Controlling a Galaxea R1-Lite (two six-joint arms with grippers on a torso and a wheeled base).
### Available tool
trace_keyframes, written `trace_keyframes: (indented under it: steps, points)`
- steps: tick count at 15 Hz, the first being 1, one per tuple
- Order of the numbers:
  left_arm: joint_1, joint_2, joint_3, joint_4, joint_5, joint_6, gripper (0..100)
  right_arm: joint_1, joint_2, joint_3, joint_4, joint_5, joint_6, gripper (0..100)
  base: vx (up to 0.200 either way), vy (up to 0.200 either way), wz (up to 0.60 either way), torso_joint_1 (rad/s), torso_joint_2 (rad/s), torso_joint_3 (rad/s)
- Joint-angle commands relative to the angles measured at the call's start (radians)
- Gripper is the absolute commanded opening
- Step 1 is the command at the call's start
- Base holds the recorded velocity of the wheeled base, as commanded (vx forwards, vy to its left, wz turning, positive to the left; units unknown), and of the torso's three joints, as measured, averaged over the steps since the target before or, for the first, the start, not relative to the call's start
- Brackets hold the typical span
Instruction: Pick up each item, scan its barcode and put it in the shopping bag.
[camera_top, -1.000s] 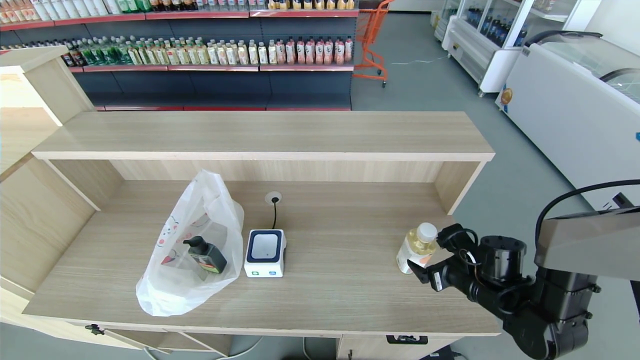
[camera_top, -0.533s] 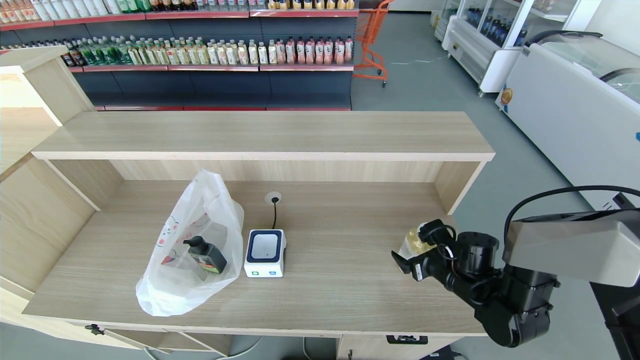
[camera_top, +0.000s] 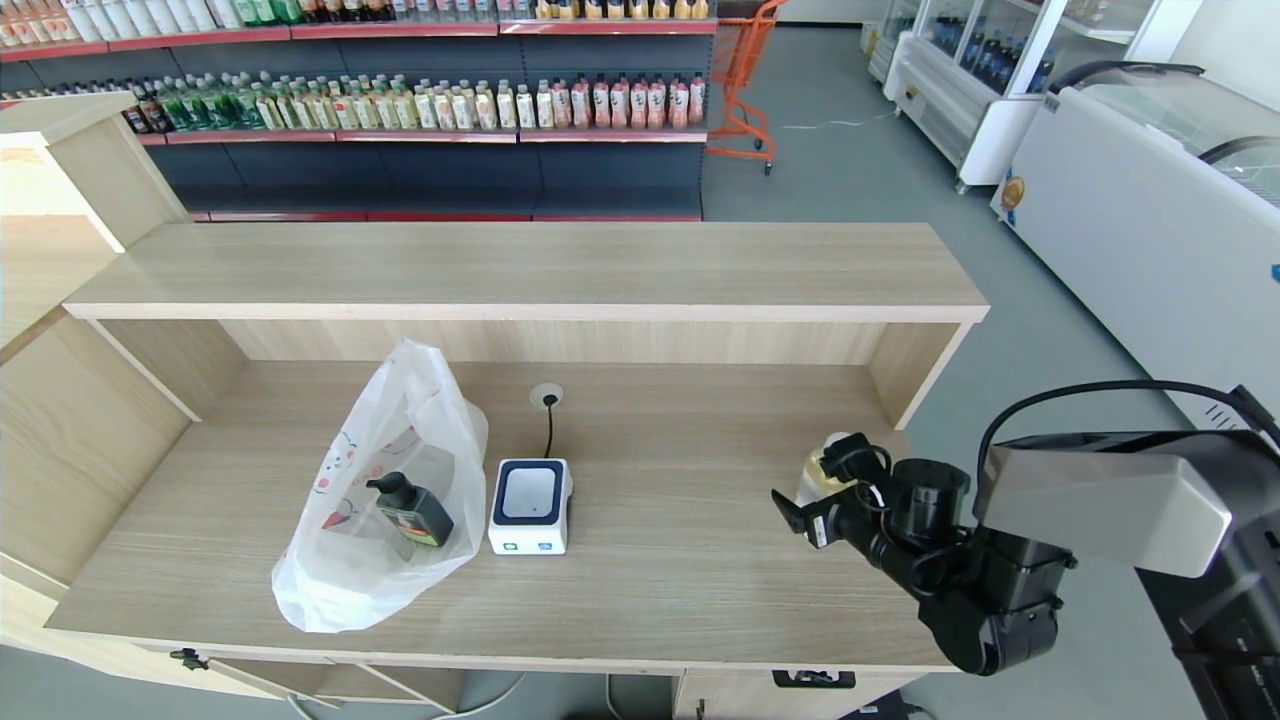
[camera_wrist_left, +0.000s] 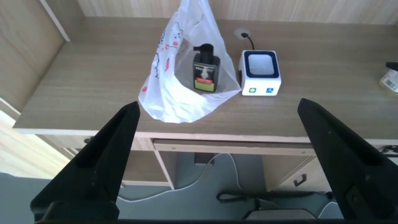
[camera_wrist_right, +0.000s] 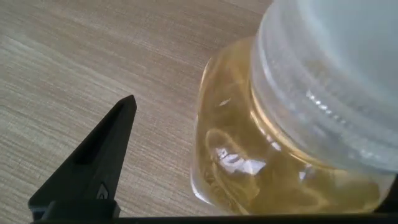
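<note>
The scanner (camera_top: 530, 500) stands between bottle (camera_top: 810, 478) and shopping bag (camera_top: 340, 560).

I count two tools of my own: my left tool (camera_wrist_left: 217, 155) and my right tool (camera_top: 812, 492). One clear bottle (camera_top: 818, 472) of yellow liquid, with one white cap (camera_wrist_right: 336, 81), stands right at my right tool. Well off to that tool's left sits one white scanner (camera_top: 530, 505) with one black cable (camera_top: 549, 425). Just past the scanner, farther from the tool, lies one shopping bag (camera_top: 340, 580) with one black pump bottle (camera_top: 415, 510) inside. That makes two bottles on one counter (camera_top: 680, 560).
</note>
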Motion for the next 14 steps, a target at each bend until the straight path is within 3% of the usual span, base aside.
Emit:
trace_keyframes:
  steps: [1, 12, 14]
  points:
    - [0.000, 0.000, 0.000, 0.000, 0.000, -0.001, 100, 0.003, 0.010, -0.014, -0.002, 0.001, 0.001, 0, 0.000, 0.000, 0.00, 0.000, 0.00, 0.000]
    - [0.000, 0.000, 0.000, 0.000, 0.000, -0.001, 100, 0.024, 0.012, 0.024, -0.054, 0.003, -0.003, 0, 0.000, 0.000, 0.00, 0.000, 0.00, 0.000]
    - [0.000, 0.000, 0.000, 0.000, 0.000, -0.001, 100, 0.035, -0.091, 0.068, -0.054, 0.006, 0.126, 0, 0.000, 0.000, 0.00, 0.000, 0.00, 0.000]
